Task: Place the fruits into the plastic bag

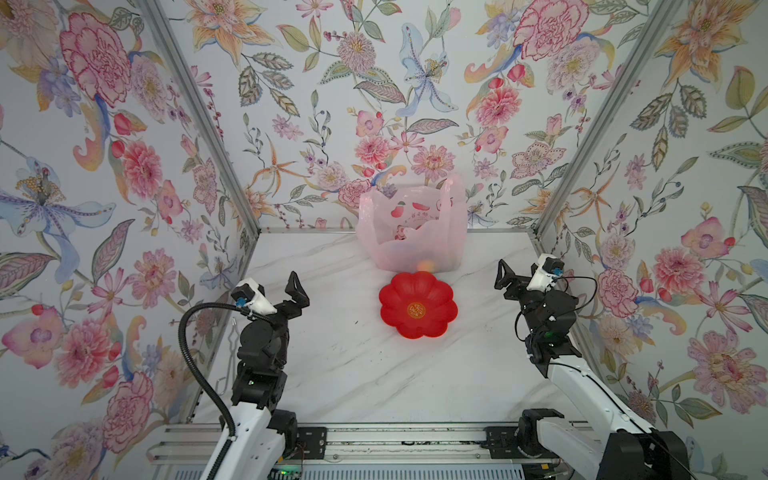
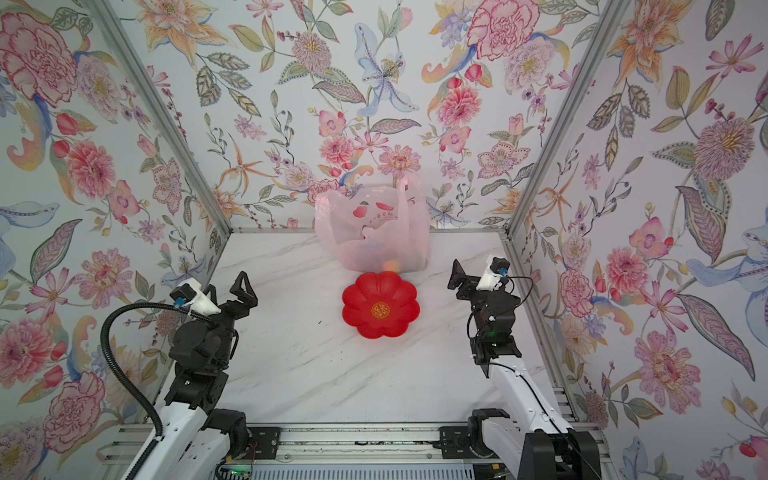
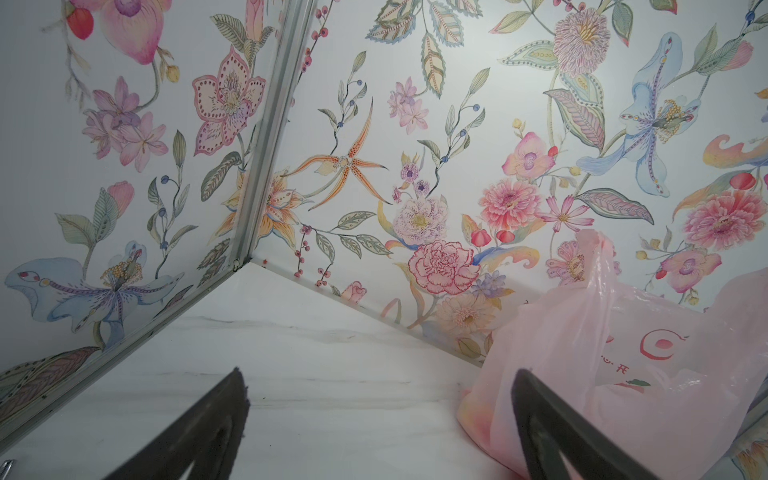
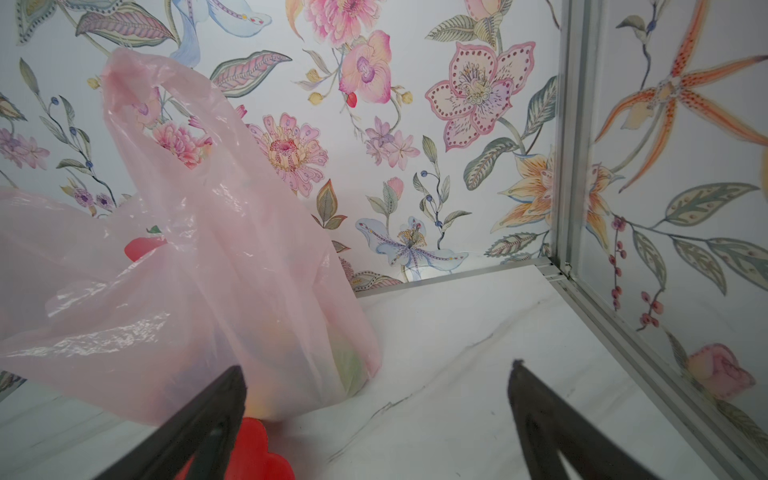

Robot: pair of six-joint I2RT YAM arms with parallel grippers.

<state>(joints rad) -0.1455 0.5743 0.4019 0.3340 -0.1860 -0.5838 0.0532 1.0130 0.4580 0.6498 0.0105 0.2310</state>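
Note:
The pale pink plastic bag [image 1: 411, 224] [image 2: 372, 232] stands open against the back wall, handles up. The fruits show only as blurred colour through its film: an orange patch [image 1: 424, 266] [image 2: 390, 266] at the bag's front bottom, and a green one [image 4: 347, 365] in the right wrist view. My left gripper [image 1: 300, 291] [image 2: 246, 291] [image 3: 378, 372] is open and empty, left of the red dish, away from the bag [image 3: 623, 365]. On the other side of the dish my right gripper [image 1: 503, 277] [image 2: 457, 277] [image 4: 378, 365] is open and empty too, apart from the bag [image 4: 166, 291].
A red flower-shaped dish [image 1: 417, 305] [image 2: 380, 309] [image 4: 257, 453] lies empty just in front of the bag, touching its base. White marble tabletop [image 1: 353, 374] runs between the arms. Floral walls with aluminium corner posts [image 1: 199, 116] close in three sides.

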